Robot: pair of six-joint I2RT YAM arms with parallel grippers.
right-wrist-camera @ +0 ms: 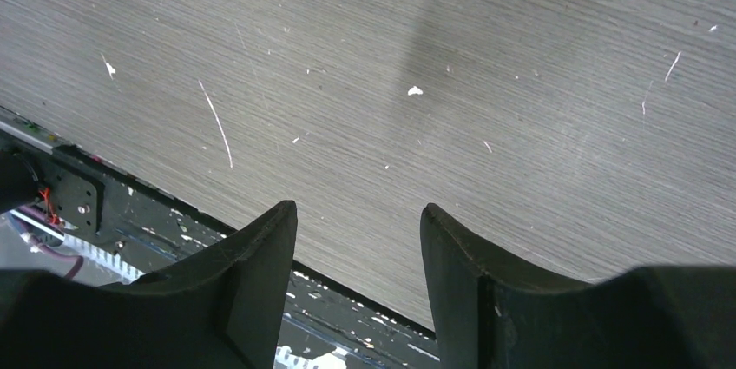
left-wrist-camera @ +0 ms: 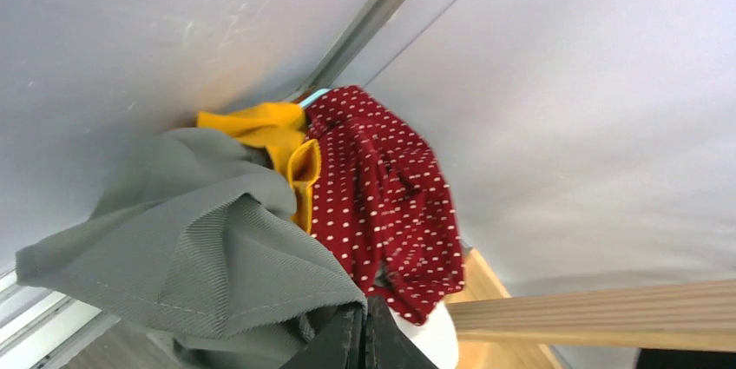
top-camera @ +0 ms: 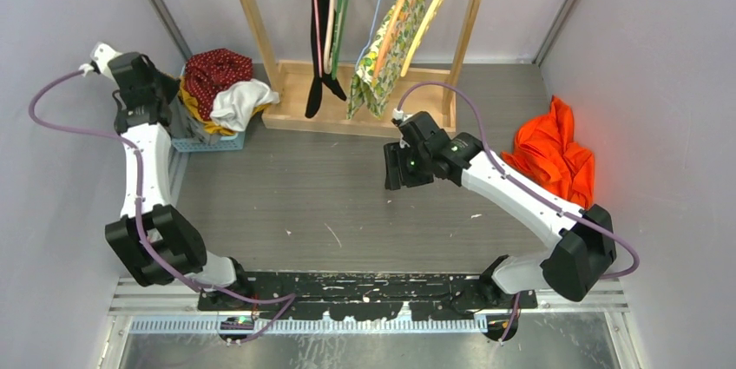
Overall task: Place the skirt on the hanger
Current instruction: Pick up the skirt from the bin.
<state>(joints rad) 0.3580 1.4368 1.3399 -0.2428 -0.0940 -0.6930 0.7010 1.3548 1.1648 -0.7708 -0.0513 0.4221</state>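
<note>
Grey skirt [left-wrist-camera: 200, 247] pinched by left fingers [left-wrist-camera: 334, 347]; right fingers [right-wrist-camera: 252, 282] apart over table [right-wrist-camera: 434, 82].

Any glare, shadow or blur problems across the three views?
Top external: even light, sharp, no glare; the orange cloth looks near saturated. Left wrist: grey cloth and dotted red cloth are sharp; the left gripper is a dark shape at the bottom edge. Right wrist: a soft shadow band crosses the table; the right gripper is dark, showing little detail.

A crumpled orange cloth [top-camera: 553, 154] lies at the right of the grey wood-grain table [top-camera: 330, 204]; a light blue plastic basket [top-camera: 208, 142] sits far left.
</note>
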